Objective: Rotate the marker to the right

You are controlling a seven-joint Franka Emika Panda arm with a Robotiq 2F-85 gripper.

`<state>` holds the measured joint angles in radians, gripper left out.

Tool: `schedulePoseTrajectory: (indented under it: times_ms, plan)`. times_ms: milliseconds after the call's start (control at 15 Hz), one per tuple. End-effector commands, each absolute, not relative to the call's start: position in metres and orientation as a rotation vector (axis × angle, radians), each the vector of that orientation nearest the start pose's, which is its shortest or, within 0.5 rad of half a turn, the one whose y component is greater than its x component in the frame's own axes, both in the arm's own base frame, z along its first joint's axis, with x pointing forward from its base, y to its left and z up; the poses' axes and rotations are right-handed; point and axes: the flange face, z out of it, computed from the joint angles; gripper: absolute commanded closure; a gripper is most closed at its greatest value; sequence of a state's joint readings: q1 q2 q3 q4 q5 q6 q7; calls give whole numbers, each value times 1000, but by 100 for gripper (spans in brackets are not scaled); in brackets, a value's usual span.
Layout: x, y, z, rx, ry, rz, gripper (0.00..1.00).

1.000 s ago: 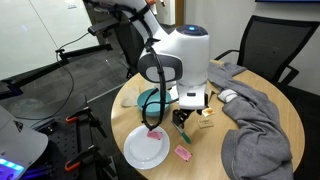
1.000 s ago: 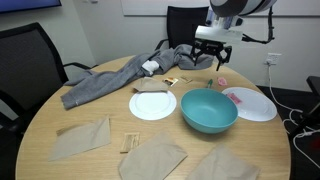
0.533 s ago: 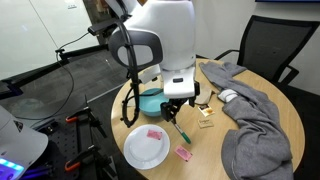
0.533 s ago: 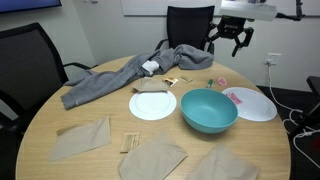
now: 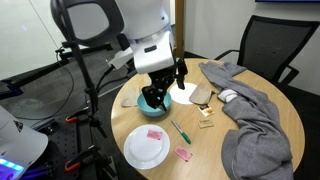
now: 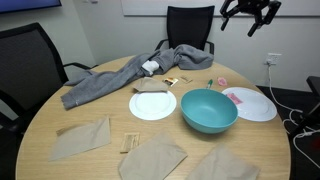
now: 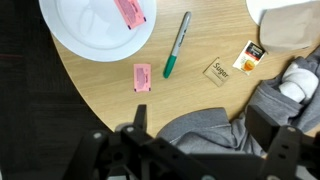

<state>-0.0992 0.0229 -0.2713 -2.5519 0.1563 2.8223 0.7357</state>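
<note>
The marker (image 7: 177, 45) is a thin green pen lying flat on the wooden table between a white plate (image 7: 95, 25) and some sugar packets (image 7: 216, 71). It also shows in both exterior views (image 5: 180, 131) (image 6: 211, 83). My gripper (image 7: 200, 130) is open and empty, high above the table and well clear of the marker. In the exterior views it hangs in the air (image 5: 166, 86) (image 6: 250, 12). Its fingers frame grey cloth below them in the wrist view.
A teal bowl (image 6: 209, 110) stands between two white plates (image 6: 153, 104) (image 6: 250, 103). Pink pieces lie on a plate (image 7: 130, 12) and on the table (image 7: 142, 76). A grey garment (image 5: 255, 125) covers one side. Brown napkins (image 6: 82, 138) lie at the table's edge.
My gripper has risen from just above the marker to well above the table. The marker stays on the table.
</note>
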Motion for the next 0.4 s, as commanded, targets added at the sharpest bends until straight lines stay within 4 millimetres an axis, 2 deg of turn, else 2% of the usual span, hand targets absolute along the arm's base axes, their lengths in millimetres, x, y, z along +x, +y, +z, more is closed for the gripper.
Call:
schedulePoseTrajectory:
  times_ms: [0,67,333]
  plan:
    - [420,-172,314,-2506,1603,-432,0]
    - [433,-177,300,-2478,1683,-391,0]
    - [426,-173,310,-2502,1622,-417,0]
